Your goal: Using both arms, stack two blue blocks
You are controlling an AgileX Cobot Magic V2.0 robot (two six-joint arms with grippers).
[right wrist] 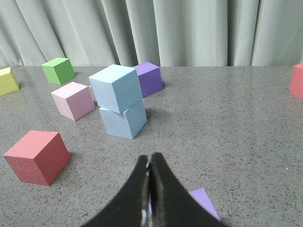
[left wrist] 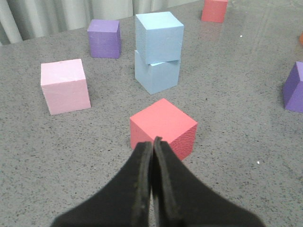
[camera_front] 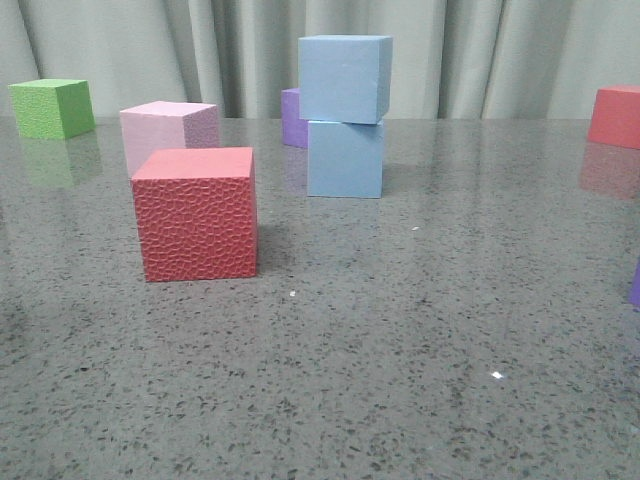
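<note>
Left gripper [left wrist: 153,142] is clenched tight, black fingers pressed together with nothing between them, and only the fingers show; the arm behind is cut off by the frame. Just beyond its tips sits the textured red cube [left wrist: 163,126], apart from the fingers. Past that, well clear of the gripper, stands the stack: the upper blue block [left wrist: 158,37] resting on the lower blue block [left wrist: 156,74], twisted a little so its corners overhang (the lower one's top face is almost wholly hidden). A pink cube [left wrist: 65,86] sits off to one side of the gripper's line, and a purple cube [left wrist: 104,38] lies farther out beyond it.

Right gripper [right wrist: 149,163] is likewise squeezed shut on nothing. Right beside its fingers a small purple cube [right wrist: 204,200] peeks out, partly covered by them and cut by the frame edge. Farther out, the blue stack again, well away from the tips and touching neither gripper.

In the front view neither arm appears at all. There the purple cube is mostly hidden behind the stack, another red cube [camera_front: 615,116] is clipped by the right edge, and a green cube [camera_front: 52,108] sits far left on the grey speckled table [camera_front: 400,330].
</note>
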